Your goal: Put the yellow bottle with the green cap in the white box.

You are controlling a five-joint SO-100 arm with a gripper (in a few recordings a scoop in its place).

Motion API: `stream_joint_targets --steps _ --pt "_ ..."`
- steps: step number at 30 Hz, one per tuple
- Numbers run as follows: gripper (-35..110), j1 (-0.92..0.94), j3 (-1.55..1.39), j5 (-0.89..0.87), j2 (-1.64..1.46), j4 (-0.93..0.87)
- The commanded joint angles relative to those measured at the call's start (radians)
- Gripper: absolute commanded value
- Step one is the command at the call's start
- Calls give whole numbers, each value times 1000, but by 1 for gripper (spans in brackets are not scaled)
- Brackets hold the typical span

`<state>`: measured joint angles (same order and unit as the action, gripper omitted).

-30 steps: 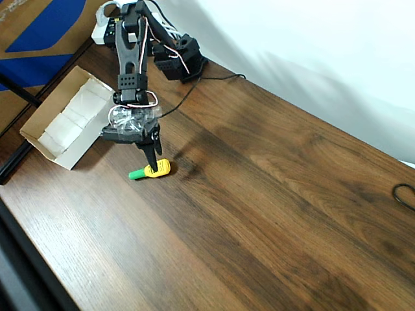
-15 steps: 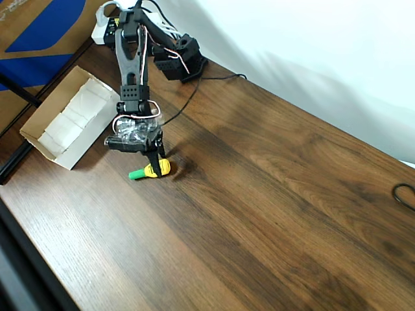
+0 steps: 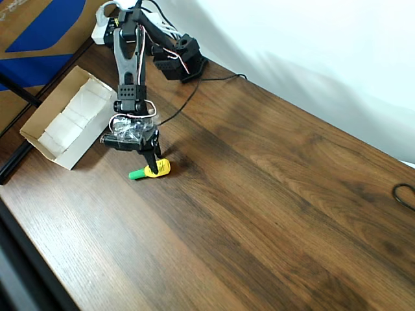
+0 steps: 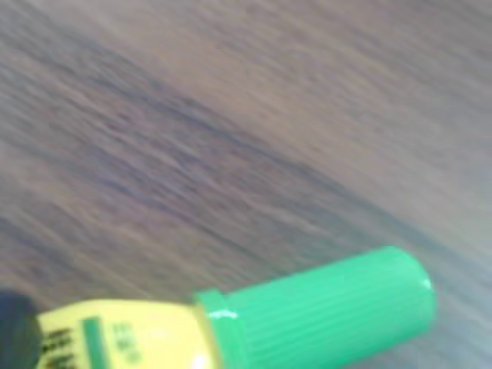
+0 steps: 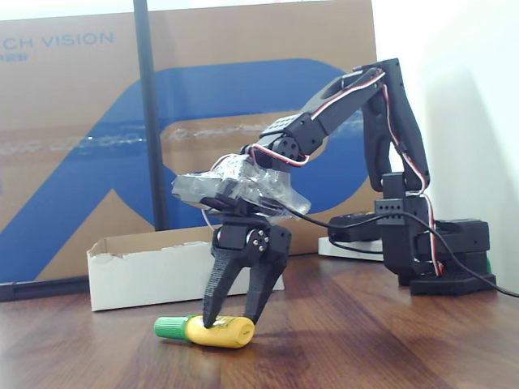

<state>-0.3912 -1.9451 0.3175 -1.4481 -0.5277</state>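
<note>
The yellow bottle with the green cap (image 3: 159,169) lies on its side on the wooden table, cap pointing left in the overhead view. My gripper (image 3: 154,162) stands tilted above it. In the fixed view the gripper (image 5: 232,320) is open, and its two black fingers come down on the yellow body of the bottle (image 5: 227,332), whose cap sticks out to the left. The wrist view shows the bottle (image 4: 131,338) up close along the bottom edge, with a dark fingertip (image 4: 15,330) at its left. The white box (image 3: 39,139) sits left of the gripper; in the fixed view the box (image 5: 138,279) is behind it.
A big brown-and-blue carton (image 3: 39,32) stands behind the box. A black pole (image 5: 150,121) rises in front of the carton. The arm's base (image 3: 181,58) and a black cable (image 3: 207,81) are at the back. Another cable (image 3: 405,194) loops at the right edge.
The gripper has come down a little closer over the bottle. The bottle has stayed where it lay.
</note>
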Motion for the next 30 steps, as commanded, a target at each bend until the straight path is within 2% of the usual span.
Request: stream_joint_targets --steps 1,9,17,30 --pt "24 12 -18 25 -115 12" --pt "11 46 -32 29 -175 37" --pt "20 41 -66 -6 -176 63" --pt "22 5 94 -101 25 -11"
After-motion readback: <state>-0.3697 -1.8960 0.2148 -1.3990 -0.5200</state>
